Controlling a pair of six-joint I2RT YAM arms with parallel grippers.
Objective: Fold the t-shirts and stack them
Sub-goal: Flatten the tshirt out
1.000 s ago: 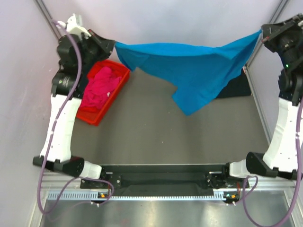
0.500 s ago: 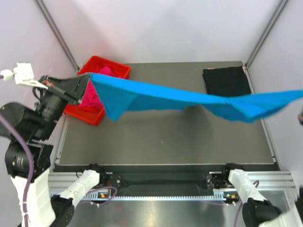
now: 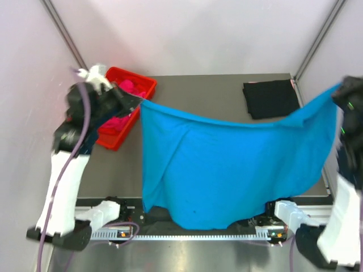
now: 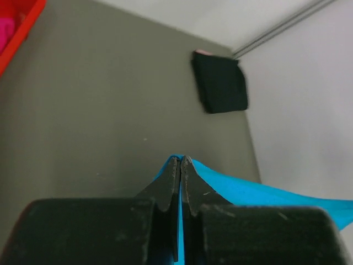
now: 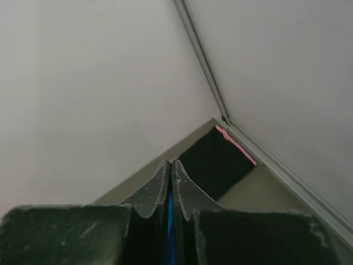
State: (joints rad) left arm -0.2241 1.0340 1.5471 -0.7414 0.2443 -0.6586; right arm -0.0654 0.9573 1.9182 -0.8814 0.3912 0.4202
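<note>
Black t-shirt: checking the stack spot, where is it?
Top view: the black t-shirt lies folded far right on the table, beyond the hanging blue t-shirt.

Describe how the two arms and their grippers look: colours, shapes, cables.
Both arms are white shell links with black joints. A lavender cable runs along the left arm; the right arm is motion-blurred. The left gripper and right gripper each have two dark fingers on blocky bases, tapering to thin tips; the right pair looks scuffed grey.
</note>
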